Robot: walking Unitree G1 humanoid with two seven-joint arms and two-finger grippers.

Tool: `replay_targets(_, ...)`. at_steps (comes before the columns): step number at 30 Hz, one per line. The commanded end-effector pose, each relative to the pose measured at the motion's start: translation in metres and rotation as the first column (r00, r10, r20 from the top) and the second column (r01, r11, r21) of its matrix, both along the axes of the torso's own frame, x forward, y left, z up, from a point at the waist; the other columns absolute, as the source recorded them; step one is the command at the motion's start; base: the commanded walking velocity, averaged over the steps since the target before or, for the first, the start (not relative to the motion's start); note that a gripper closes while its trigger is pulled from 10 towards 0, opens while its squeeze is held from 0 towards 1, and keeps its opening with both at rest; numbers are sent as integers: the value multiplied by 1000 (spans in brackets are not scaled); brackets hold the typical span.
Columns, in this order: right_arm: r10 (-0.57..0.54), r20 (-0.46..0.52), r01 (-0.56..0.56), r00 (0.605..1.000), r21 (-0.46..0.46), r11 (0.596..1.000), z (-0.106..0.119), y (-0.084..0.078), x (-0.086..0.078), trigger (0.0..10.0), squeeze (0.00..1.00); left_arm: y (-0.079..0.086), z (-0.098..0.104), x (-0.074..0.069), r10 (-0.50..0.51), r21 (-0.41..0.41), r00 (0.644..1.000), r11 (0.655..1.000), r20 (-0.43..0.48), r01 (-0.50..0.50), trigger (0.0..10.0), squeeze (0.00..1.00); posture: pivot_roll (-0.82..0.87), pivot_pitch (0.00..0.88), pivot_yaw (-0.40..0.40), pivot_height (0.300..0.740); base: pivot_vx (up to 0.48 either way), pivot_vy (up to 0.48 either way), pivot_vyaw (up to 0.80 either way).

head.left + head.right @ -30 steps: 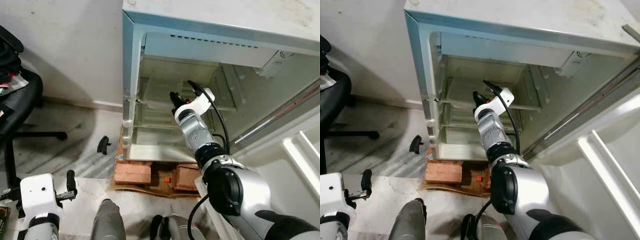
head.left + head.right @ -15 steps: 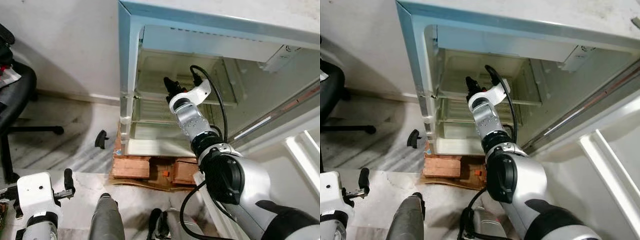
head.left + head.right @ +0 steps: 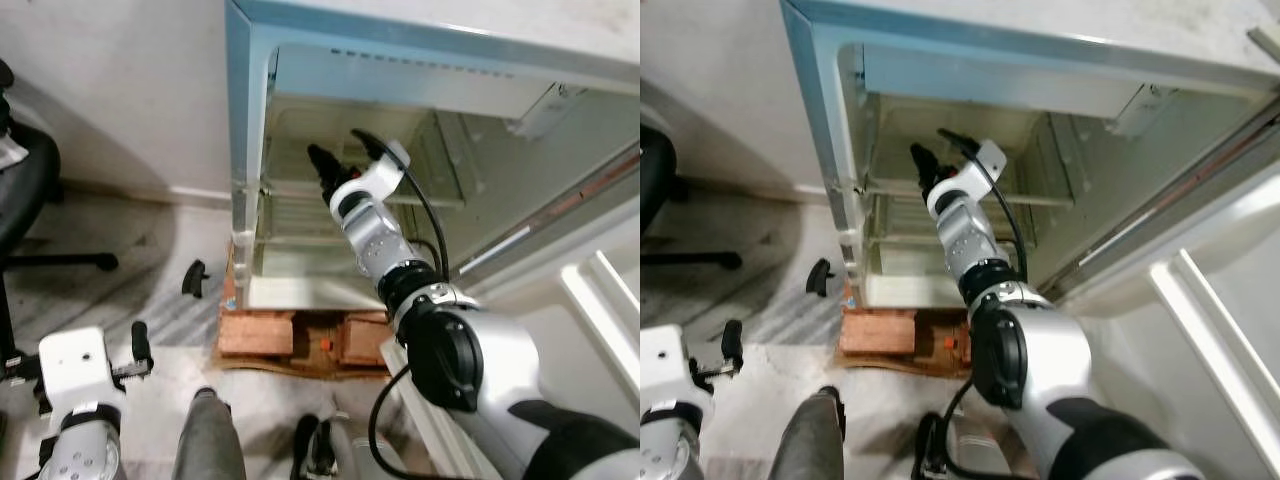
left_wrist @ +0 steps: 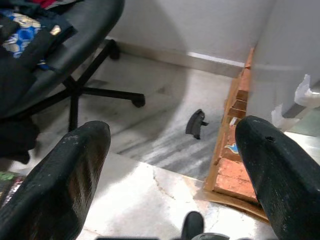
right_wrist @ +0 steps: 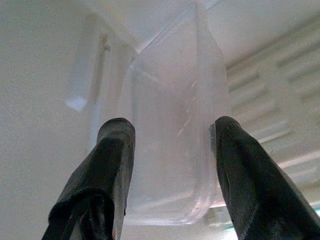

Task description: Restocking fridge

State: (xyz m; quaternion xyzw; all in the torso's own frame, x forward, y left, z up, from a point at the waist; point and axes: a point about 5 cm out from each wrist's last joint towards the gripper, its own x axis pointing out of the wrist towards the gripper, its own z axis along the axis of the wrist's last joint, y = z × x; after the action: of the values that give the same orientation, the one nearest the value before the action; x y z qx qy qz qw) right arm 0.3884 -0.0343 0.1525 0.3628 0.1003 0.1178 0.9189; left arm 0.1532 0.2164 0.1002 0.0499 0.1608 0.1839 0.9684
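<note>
The clear plastic container [image 5: 167, 135] sits between the two black fingers [image 5: 107, 165] of the right pincer [image 3: 322, 170], which is open and not gripping it; the container rests inside the fridge [image 3: 400, 120], at the level of the upper shelf [image 3: 300, 190], toward the fridge's hinge-free left wall. The right arm [image 3: 385, 250] reaches from the robot's body up and forward through the fridge opening, a black cable [image 3: 425, 215] looping along it. The fridge interior is pale, with a ribbed back wall visible in the right wrist view behind the container. The fridge door [image 3: 590, 320] stands open at the fridge's right side. Below the fridge lie reddish bricks [image 3: 258, 335], on which its base rests. On the marble floor [image 4: 150, 135] just left of the bricks lies a small black piece [image 4: 196, 123]. Further left of the fridge stands a black office chair [image 4: 70, 55] with cloth items on its seat. The left pincer [image 4: 172, 175] hangs low, well apart from the fridge, its fingers spread wide and released, holding nothing.
</note>
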Motion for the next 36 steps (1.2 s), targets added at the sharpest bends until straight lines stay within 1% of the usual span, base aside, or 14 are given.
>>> replay_targets(1, 53, -41, -55, 998, -26, 998, -17, 22, -14, 10000, 1000, 0, -4, 0, 8, -2, 1000, 1000, -13, -8, 10000, 0, 389, 201, -203, 740, 0, 0, 0)
replay_targets(5, 54, -21, -56, 998, -110, 992, -21, 15, -13, 10000, 1000, 0, -4, 4, 7, -1, 1000, 1000, -5, -7, 10000, 0, 389, 188, -201, 740, 0, 0, 0)
replay_targets(6, 72, 6, -70, 997, -185, 980, -21, 14, -14, 10000, 1000, 0, -5, 6, 4, 0, 1000, 1000, -4, -4, 10000, 0, 389, 177, -196, 740, 0, 0, 0)
replay_targets(8, 73, 13, -69, 997, -207, 976, -22, 14, -14, 10000, 1000, 0, -5, 7, 0, 2, 1000, 1000, -2, 0, 10000, 0, 388, 174, -196, 740, 0, 0, 0)
replay_targets(9, 82, 24, -73, 996, -259, 963, -22, 13, -14, 10000, 1000, 1, -5, 9, -3, 4, 1000, 1000, -1, 3, 10000, 0, 387, 167, -194, 740, 0, 0, 0)
replay_targets(14, 91, 56, -68, 994, -319, 945, -22, 12, -14, 10000, 1000, 2, -6, 16, -9, 7, 1000, 1000, 8, 8, 10000, 0, 385, 146, -194, 740, 0, 0, 0)
replay_targets(19, 75, 95, -39, 993, -339, 940, -17, 3, -11, 10000, 1000, 1, -4, 25, -15, 13, 999, 1000, 36, 14, 10000, 0, 387, 131, -197, 740, 0, 0, 0)
replay_targets(22, 57, 186, 12, 981, -349, 937, 0, -12, -1, 10000, 1000, 4, 1, 35, -24, 28, 997, 999, 72, 22, 10000, 0, 381, 100, -197, 740, 0, 0, 0)
replay_targets(25, 51, 239, 35, 970, -341, 939, 10, -22, 3, 10000, 1000, 5, 1, 41, -28, 30, 996, 999, 87, 26, 10000, 0, 367, 74, -193, 740, 0, 0, 0)
replay_targets(30, 53, 306, 73, 951, -386, 920, 12, -40, 4, 10000, 1000, 3, 0, 50, -46, 25, 993, 999, 109, 43, 10000, 0, 338, 40, -189, 740, 0, 0, 0)
replay_targets(31, 55, 314, 78, 948, -395, 915, 10, -44, 3, 10000, 612, 2, 0, 51, -49, 23, 993, 999, 112, 47, 10000, 0, 330, 32, -186, 740, 0, 0, 0)
replay_targets(32, 57, 327, 88, 943, -414, 906, 2, -55, -2, 10000, 0, -3, -1, 54, -71, 27, 989, 997, 128, 68, 10000, 0, 318, 16, -182, 740, 0, 0, 0)
replay_targets(34, 59, 329, 89, 942, -418, 904, -2, -59, -4, 10000, 0, -5, -1, 56, -80, 28, 988, 997, 132, 77, 10000, 0, 312, 7, -179, 740, 0, 0, 0)
replay_targets(36, 86, 351, 89, 932, -454, 887, -14, -66, -18, 10000, 0, -12, -1, 58, -120, 53, 984, 992, 135, 114, 10000, 0, 299, 0, -172, 740, 0, 0, 0)
